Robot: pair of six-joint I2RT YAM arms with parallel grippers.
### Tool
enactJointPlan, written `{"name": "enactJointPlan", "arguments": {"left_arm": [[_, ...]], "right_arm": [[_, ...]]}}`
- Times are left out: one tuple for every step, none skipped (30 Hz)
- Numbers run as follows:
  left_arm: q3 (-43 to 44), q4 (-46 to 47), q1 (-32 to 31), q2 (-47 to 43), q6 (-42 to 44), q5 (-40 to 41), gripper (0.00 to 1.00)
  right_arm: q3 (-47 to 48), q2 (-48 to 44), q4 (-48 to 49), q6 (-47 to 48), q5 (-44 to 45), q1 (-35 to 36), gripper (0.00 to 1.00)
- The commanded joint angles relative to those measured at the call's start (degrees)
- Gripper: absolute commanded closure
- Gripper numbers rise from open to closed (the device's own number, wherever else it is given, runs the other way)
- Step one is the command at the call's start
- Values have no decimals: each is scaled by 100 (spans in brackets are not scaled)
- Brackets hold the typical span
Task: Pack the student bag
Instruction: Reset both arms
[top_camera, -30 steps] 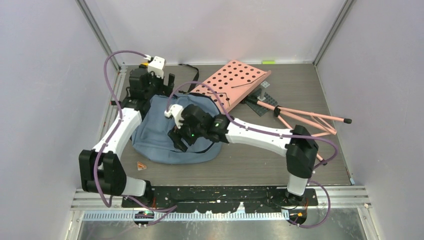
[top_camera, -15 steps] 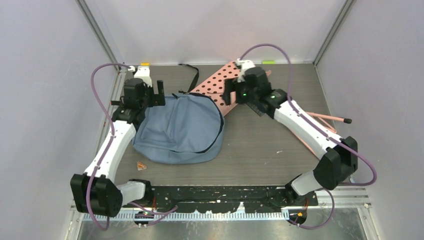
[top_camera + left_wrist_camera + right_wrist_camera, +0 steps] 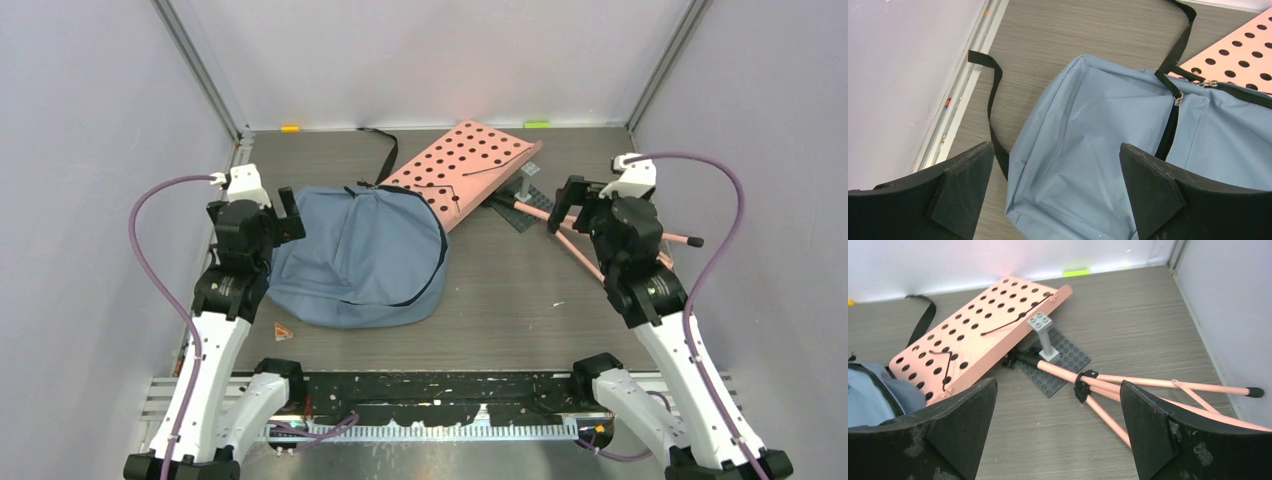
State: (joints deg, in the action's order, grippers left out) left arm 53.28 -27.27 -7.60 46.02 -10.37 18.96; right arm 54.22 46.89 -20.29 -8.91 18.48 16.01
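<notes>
Bag [image 3: 360,255] lies flat on the table, left of centre, just beside the left gripper [image 3: 1058,170]. Its far-right edge touches the near corner of the pink board [image 3: 465,165].

Orientation: top end points right, with the zip pulls [image 3: 1178,96] and a black strap [image 3: 385,150] on the far side. Bottom end points left. The long axis runs near-left to far-right, slightly skewed to the table edge. I cannot tell from here whether the zip is fully shut.

Handling, my judgement: soft, thin cloth, light, lying slack with creases. I expect it to sag and fold if lifted by one point, and the smooth fabric may slip in a shallow pinch. Best holds: the seam beside the zip pulls, or a strap.

Left jaws are spread wide over the bag's left corner, holding nothing. Right gripper [image 3: 1058,410] is also spread and empty, well apart from the bag, above the stand legs [image 3: 1148,385].
</notes>
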Motion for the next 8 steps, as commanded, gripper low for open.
{"name": "enactJointPlan", "arguments": {"left_arm": [[-89,-146,3,-137,-75,165,0],[-89,-147,2,-133,-66,171,0],[-83,-147,2,-129,-56,184,0],[-73,-143,4,-110,-41,206,0],[-61,-139,4,-89,-5,219,0],[-43,-139,4,-59,24,233,0],[-23,-139,4,-25,40,233,0],[-7,-139,4,3,51,236,0]], "right_arm": [[-418,-322,370,138,563,-25,1],[-464,-352,371,114,589,-27,1],[-477,-388,370,102,597,-27,1],[-485,-394,375,94,609,-30,1],[-485,-394,376,92,611,-29,1],[-484,-393,397,96,630,-28,1],[-483,-388,409,98,639,-28,1],[-482,-381,436,98,650,-28,1]]}}
